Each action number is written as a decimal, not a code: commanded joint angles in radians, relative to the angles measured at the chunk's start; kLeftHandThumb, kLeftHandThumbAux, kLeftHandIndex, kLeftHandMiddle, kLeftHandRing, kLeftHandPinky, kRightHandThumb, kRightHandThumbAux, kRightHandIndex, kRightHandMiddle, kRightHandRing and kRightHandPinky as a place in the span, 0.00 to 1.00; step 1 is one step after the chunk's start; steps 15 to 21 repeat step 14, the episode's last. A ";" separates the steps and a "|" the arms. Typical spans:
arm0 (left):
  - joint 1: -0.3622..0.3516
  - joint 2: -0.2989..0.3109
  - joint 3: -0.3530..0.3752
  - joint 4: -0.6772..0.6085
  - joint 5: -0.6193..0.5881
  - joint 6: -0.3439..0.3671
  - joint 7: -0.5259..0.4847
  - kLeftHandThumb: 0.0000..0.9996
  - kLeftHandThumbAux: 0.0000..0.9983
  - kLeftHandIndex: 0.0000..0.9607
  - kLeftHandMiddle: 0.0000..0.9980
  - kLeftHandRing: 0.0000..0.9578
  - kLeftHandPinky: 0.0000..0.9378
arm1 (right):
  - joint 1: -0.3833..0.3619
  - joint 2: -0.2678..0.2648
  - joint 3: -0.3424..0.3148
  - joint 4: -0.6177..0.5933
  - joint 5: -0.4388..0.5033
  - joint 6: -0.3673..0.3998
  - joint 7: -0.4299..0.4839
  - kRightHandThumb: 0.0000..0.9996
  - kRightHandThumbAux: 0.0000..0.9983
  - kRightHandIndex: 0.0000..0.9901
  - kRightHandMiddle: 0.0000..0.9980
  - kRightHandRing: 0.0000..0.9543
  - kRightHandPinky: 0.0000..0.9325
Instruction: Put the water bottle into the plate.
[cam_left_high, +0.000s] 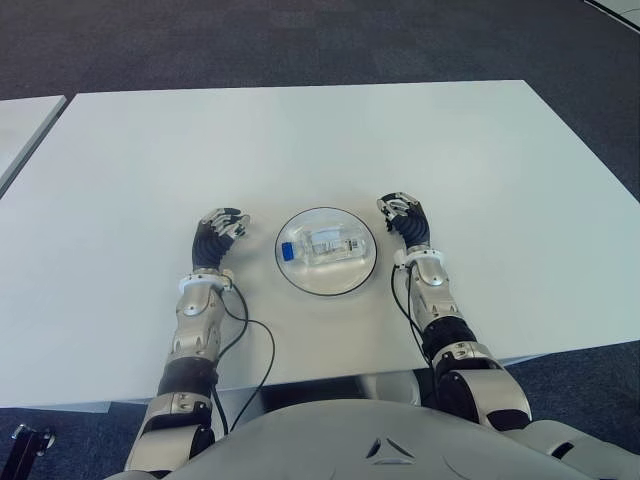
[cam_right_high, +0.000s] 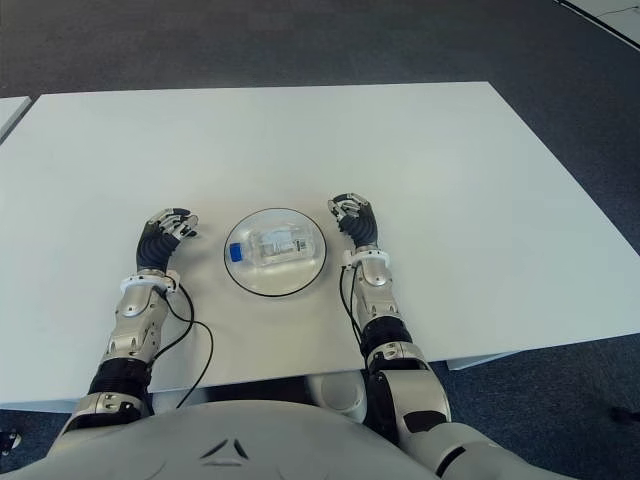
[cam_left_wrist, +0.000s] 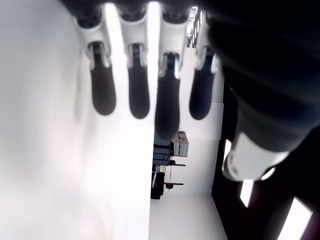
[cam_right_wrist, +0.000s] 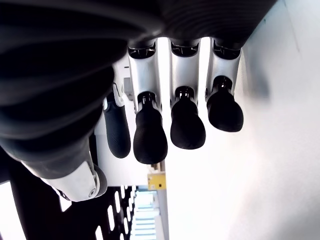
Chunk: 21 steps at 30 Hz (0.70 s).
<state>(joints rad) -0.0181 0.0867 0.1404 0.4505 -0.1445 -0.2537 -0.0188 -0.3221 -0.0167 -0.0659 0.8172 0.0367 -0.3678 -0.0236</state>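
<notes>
I am seeing the clear plastic water bottle with the blue cap (cam_left_high: 325, 245) lying on its side inside the round white plate with the dark rim (cam_left_high: 292, 275), cap pointing toward my left; it is sitting near the middle of the dish, well within the rim, so I am judging the placement as done; lying flat suits it, since a bottle stood upright in a shallow dish could tip.

Neither hand is touching it; the left hand (cam_left_high: 221, 232) is showing just beside the plate on its left, and the right hand (cam_left_high: 405, 218) just beside it on the right, both apart from the rim; I am reading that flanking pose as a parked one, clear enough that nothing is nudging the dish.

In the wrist views the left fingers (cam_left_wrist: 136, 92) and the right fingers (cam_right_wrist: 187, 122) are curled inward with nothing between them, so both hands are empty and relaxed; whether either is resting on the white surface (cam_left_high: 300, 140) I cannot tell.

The surface is carrying only the plate and bottle; dark grey carpet (cam_left_high: 300, 40) is lying beyond its far edge.
</notes>
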 joint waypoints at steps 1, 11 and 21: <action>0.039 -0.020 -0.014 0.037 0.023 0.066 0.007 0.71 0.71 0.45 0.55 0.55 0.53 | 0.054 0.009 -0.003 0.061 -0.005 0.079 -0.006 0.70 0.73 0.44 0.77 0.79 0.81; 0.049 -0.036 -0.017 0.028 0.050 0.085 0.026 0.71 0.71 0.45 0.63 0.64 0.64 | 0.055 0.016 -0.003 0.058 0.000 0.066 0.004 0.70 0.73 0.44 0.79 0.81 0.83; 0.052 -0.041 -0.016 0.027 0.053 0.089 0.027 0.71 0.71 0.45 0.65 0.66 0.65 | 0.056 0.016 -0.002 0.055 0.000 0.069 0.005 0.70 0.73 0.44 0.80 0.82 0.83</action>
